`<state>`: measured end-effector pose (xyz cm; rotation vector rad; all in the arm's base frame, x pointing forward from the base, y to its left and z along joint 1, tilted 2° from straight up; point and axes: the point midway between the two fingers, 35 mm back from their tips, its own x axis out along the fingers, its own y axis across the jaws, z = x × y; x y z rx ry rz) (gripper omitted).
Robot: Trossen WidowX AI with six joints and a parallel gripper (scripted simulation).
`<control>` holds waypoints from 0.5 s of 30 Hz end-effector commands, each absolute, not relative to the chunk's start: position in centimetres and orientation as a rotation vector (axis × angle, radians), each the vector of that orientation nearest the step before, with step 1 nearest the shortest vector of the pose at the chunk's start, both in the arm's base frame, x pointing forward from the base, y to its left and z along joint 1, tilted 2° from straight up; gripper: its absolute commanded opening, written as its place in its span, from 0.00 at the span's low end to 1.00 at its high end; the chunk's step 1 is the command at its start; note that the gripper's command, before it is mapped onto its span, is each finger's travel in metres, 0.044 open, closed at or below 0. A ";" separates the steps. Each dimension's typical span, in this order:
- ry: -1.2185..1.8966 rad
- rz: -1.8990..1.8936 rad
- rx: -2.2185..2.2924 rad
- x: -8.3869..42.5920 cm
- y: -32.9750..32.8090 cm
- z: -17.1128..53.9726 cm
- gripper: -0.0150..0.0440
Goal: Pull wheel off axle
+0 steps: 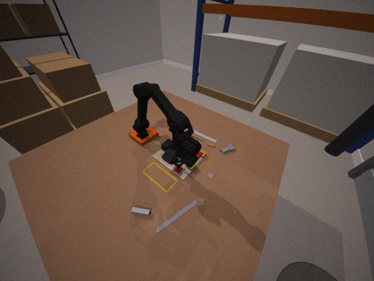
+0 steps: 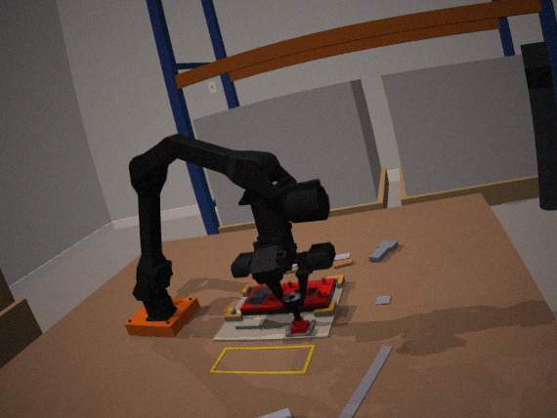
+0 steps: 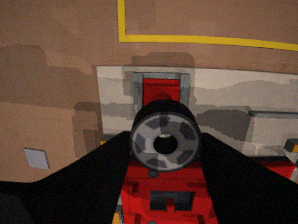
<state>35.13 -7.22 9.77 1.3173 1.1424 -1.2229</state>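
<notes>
The dark wheel with a grey hub (image 1: 178,160) (image 2: 292,296) (image 3: 149,145) is level between the two fingers of my gripper (image 1: 178,161) (image 2: 292,298) (image 3: 164,139), which is shut on it. A dark upright axle (image 2: 297,313) rises from a red block (image 1: 178,170) (image 2: 299,326) (image 3: 161,90) below the wheel. The wheel is high at the axle's top; whether the tip is still inside the hub cannot be told. The marked area, a yellow outline (image 1: 165,171) (image 2: 259,372) (image 3: 200,40), lies on the table beside the cream base plate (image 1: 157,156) (image 2: 274,334) (image 3: 117,75).
A red panel (image 2: 315,298) (image 3: 137,185) sits on the base plate behind the axle. A long grey bar (image 1: 177,216) (image 2: 366,381), a short block (image 1: 141,211), a grey square (image 1: 210,175) (image 2: 383,300) (image 3: 36,158) and a grey bracket (image 1: 228,149) (image 2: 384,251) lie on the table.
</notes>
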 end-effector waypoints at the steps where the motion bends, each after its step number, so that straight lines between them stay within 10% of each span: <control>1: 1.133 -1.222 1.319 35.3 -7.3 10.4 0.25; 15: 1.141 -1.226 1.316 33.8 -8.9 12.5 0.25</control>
